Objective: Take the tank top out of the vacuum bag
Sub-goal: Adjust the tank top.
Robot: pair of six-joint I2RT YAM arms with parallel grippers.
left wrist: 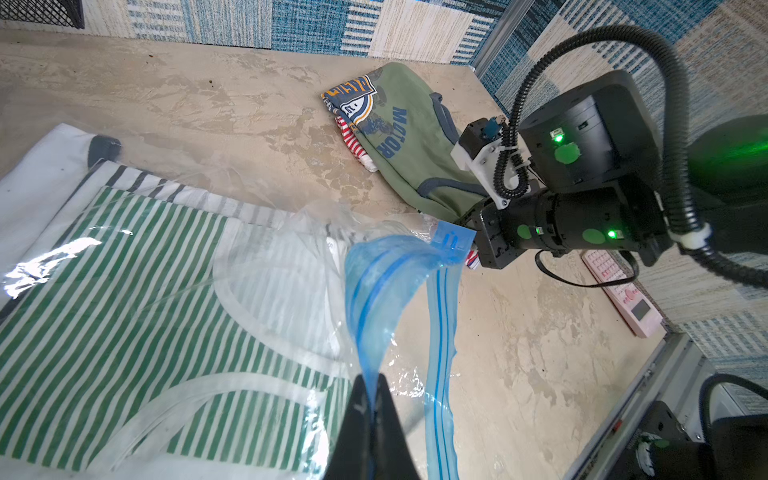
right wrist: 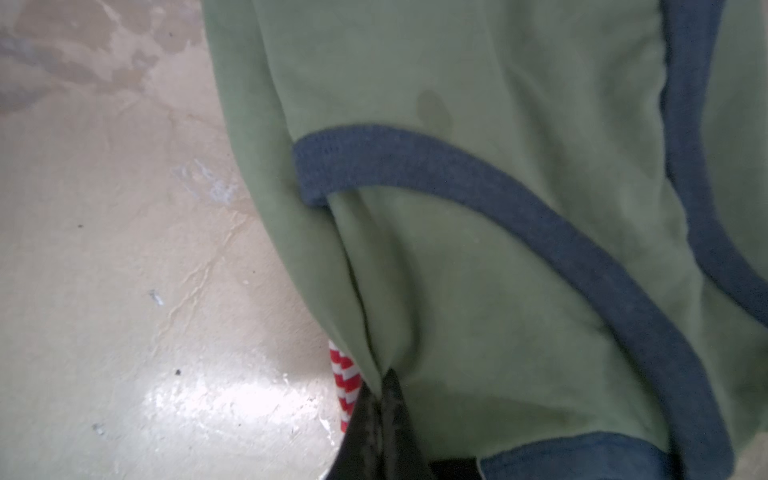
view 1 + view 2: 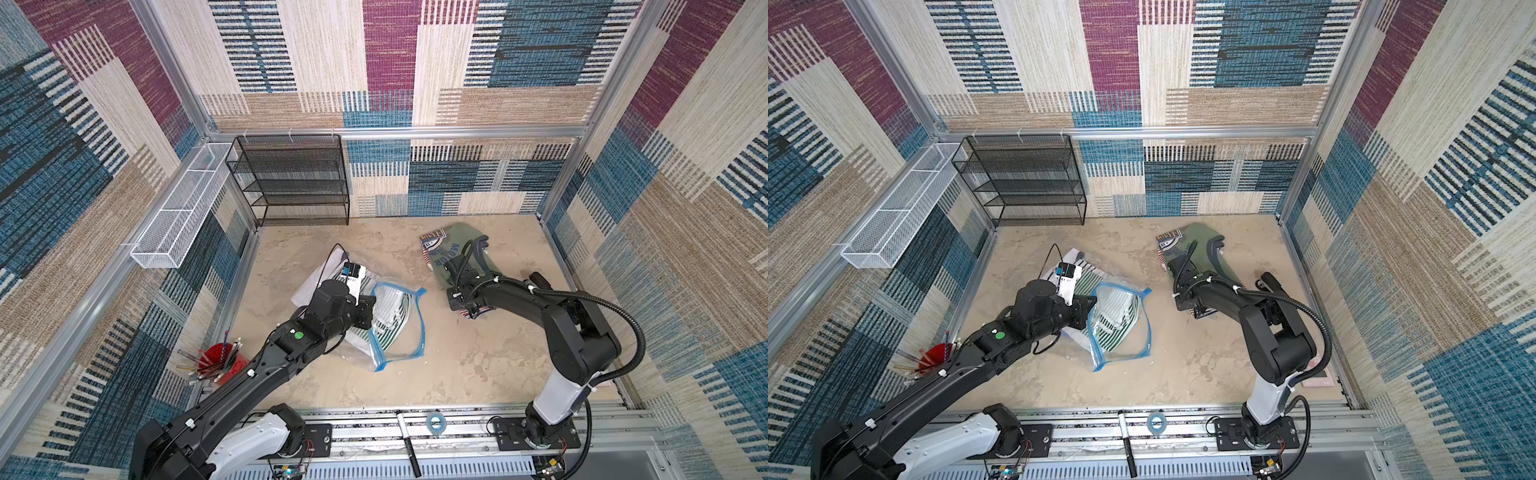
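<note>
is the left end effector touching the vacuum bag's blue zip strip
Touching. The left wrist view shows the left end effector pinching the bright blue zip strip of the clear crinkly vacuum bag between its shut jaws.

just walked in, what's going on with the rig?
Left claw is shut on the raised blue zip edge of the vacuum bag. Right claw is shut on a green tank top lying on the table, outside the bag. A green-striped top shows through the bag's clear plastic.
</note>
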